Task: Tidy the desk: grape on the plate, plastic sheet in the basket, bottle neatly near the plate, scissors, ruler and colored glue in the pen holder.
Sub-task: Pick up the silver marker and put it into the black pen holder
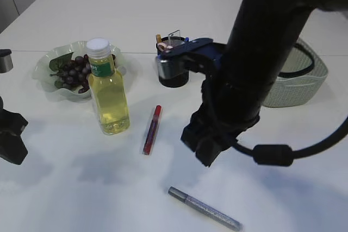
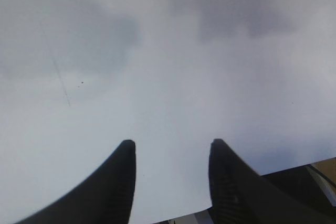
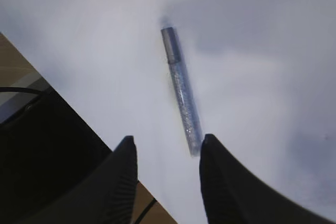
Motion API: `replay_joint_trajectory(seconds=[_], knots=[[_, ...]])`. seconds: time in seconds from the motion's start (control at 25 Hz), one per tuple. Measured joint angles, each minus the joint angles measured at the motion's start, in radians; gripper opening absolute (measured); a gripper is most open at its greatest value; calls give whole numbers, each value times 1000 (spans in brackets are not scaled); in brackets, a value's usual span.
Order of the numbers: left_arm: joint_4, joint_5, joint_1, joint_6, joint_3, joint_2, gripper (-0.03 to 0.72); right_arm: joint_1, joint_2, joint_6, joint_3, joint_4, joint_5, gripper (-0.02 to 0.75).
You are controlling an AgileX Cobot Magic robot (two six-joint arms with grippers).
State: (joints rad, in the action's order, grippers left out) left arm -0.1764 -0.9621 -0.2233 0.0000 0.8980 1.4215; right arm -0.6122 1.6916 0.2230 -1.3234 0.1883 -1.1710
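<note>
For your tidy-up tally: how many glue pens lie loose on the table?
2: a red pen beside the bottle, a silver pen at the front edge. More may hide behind the arm.

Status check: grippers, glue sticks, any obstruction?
Both grippers, left and right, open, empty. Silver glue and red glue on table. Nothing blocking.

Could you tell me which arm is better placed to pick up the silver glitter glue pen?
The right: its open gripper hangs just above the silver glue pen. The left gripper faces only bare table.
</note>
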Motion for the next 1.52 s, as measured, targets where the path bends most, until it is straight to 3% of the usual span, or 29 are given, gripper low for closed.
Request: replay_joint_trajectory(seconds=[0.44, 1.52], knots=[[-22, 9, 0, 0, 0, 0, 309, -143, 122, -4, 20, -61, 89, 326], [-44, 28, 0, 0, 0, 0, 309, -144, 346, 63, 20, -152, 242, 326]])
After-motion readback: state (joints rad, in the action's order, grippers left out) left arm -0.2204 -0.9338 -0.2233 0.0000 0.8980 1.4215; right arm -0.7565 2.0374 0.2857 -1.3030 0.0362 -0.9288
